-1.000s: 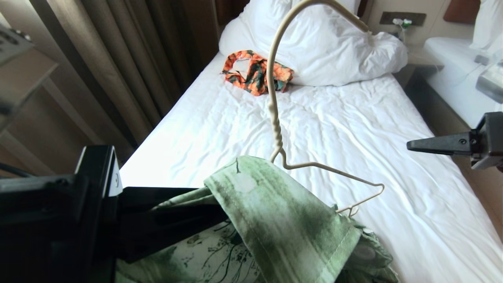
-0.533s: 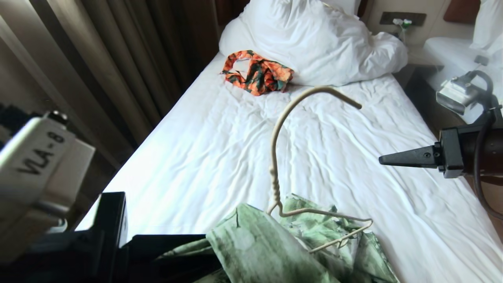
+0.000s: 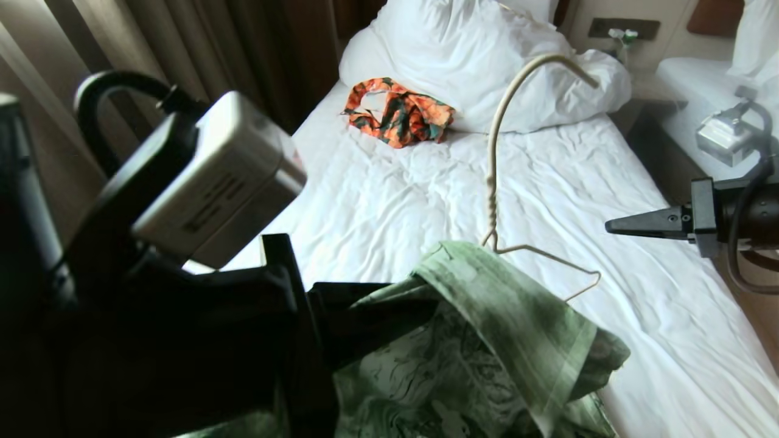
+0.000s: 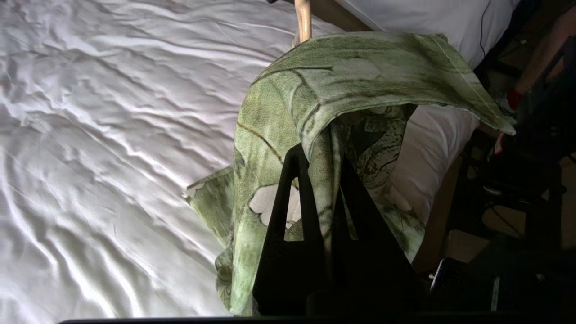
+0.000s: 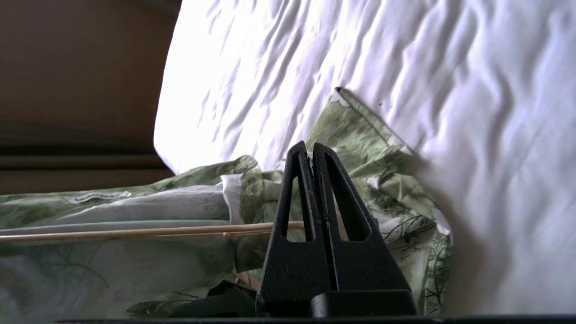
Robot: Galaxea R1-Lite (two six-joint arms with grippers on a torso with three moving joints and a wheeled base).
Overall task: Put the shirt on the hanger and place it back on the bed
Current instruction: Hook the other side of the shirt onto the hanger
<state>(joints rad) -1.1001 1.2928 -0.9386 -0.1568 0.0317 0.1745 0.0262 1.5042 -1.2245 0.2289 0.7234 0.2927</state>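
A: Your left gripper [image 4: 321, 155] is clamped on the shirt [image 3: 487, 340], holding it and the hanger [image 3: 496, 176] above the near edge of the bed [image 3: 395, 207].

B: And your right gripper [image 3: 611, 228]?

A: Pinched shut on nothing, out over the bed's right side. The hanger's bare shoulder wire points toward it, so the right arm looks nearer for threading that sleeve.

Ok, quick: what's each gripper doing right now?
Left gripper: shut on the shirt, which is draped over the hanger.
Right gripper: shut, holding nothing.
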